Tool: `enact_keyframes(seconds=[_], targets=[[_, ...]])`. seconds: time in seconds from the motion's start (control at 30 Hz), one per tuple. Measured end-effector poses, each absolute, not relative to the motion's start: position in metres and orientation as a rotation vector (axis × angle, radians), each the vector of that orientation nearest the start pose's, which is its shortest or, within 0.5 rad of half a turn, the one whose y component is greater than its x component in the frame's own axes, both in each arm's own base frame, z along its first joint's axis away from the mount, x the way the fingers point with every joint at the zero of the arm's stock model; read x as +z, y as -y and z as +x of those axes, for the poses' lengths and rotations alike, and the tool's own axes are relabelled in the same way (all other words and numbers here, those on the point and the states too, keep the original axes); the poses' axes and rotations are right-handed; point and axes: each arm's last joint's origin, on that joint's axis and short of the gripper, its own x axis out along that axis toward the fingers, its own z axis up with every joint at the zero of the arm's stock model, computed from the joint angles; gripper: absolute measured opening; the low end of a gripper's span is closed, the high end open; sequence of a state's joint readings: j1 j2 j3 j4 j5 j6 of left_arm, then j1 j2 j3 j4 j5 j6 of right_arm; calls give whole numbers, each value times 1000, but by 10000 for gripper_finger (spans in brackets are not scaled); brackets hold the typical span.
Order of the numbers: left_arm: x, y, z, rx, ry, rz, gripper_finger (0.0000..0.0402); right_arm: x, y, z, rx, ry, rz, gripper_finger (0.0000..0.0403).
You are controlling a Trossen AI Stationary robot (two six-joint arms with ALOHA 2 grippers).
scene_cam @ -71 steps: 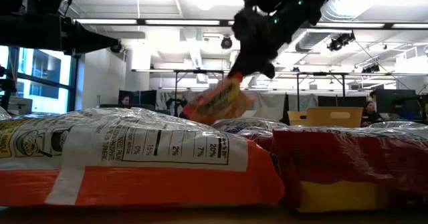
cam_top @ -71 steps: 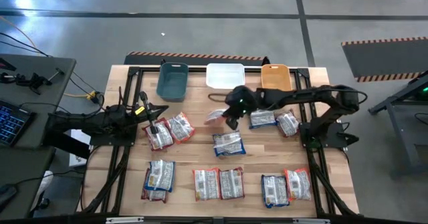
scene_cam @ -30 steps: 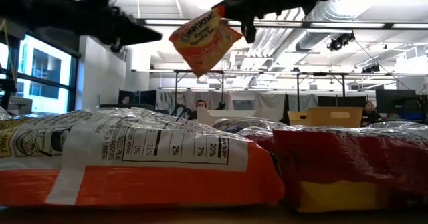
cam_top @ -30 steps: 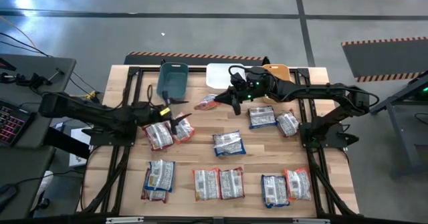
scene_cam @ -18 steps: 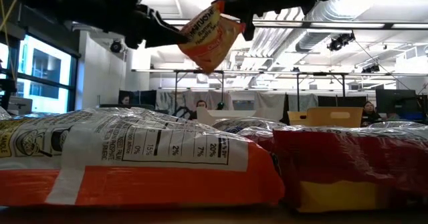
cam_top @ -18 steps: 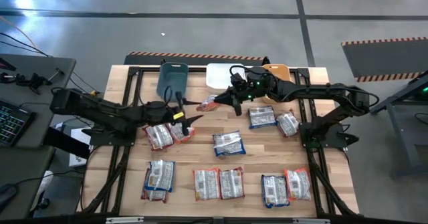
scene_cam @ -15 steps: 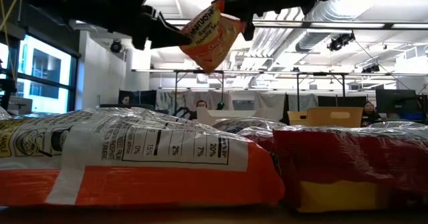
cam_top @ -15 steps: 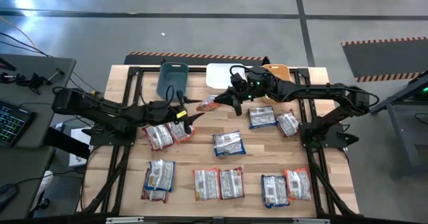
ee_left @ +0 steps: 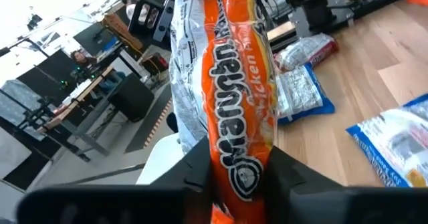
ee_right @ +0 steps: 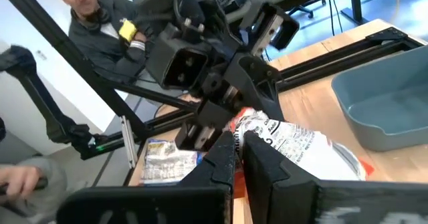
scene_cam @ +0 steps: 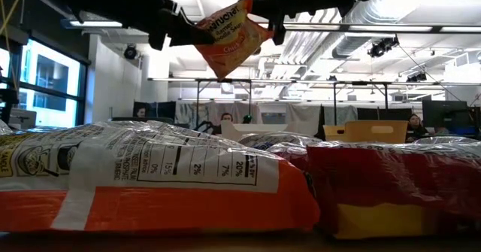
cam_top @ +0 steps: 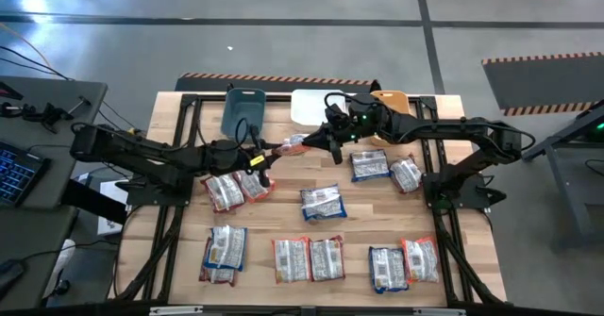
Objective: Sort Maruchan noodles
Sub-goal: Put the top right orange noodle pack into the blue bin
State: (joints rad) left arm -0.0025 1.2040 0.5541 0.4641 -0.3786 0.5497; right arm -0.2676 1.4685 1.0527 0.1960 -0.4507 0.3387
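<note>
The left gripper (cam_top: 275,150) is closing on the orange Maruchan packet (cam_top: 293,147); right gripper (cam_top: 312,144) pinches its other end, shut tight. Packet hangs up in the air btwn both arms, above the other noodle packets (cam_top: 322,203), near the teal bin (cam_top: 243,114).

A wooden table (cam_top: 283,212) on a black frame carries three bins along its far edge: a teal bin (cam_top: 243,113), a white bin (cam_top: 311,105) and an orange bin (cam_top: 389,107). Ramen packets lie flat on the wood: two (cam_top: 231,188) touching near the left side, one (cam_top: 322,203) at the centre, two (cam_top: 387,169) toward the right. Along the near edge lie overlapped packets (cam_top: 223,252) on the left, a side-by-side pair (cam_top: 309,259) in the middle and a pair (cam_top: 403,262) on the right.
</note>
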Motion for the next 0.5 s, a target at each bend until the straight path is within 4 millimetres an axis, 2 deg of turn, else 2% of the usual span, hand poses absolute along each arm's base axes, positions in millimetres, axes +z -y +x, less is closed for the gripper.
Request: enact_keyframes(seconds=[0.17,0.37,0.5], targets=[[244,-12,244,300,-357,608,30,298,76,324,111,-269,402,37],[267,-19,235,301,-431,617,28,300,77,317,70,-293,341,111],[285,-28,226,326,-475,617,28,309,77,307,38,-298,272,139]])
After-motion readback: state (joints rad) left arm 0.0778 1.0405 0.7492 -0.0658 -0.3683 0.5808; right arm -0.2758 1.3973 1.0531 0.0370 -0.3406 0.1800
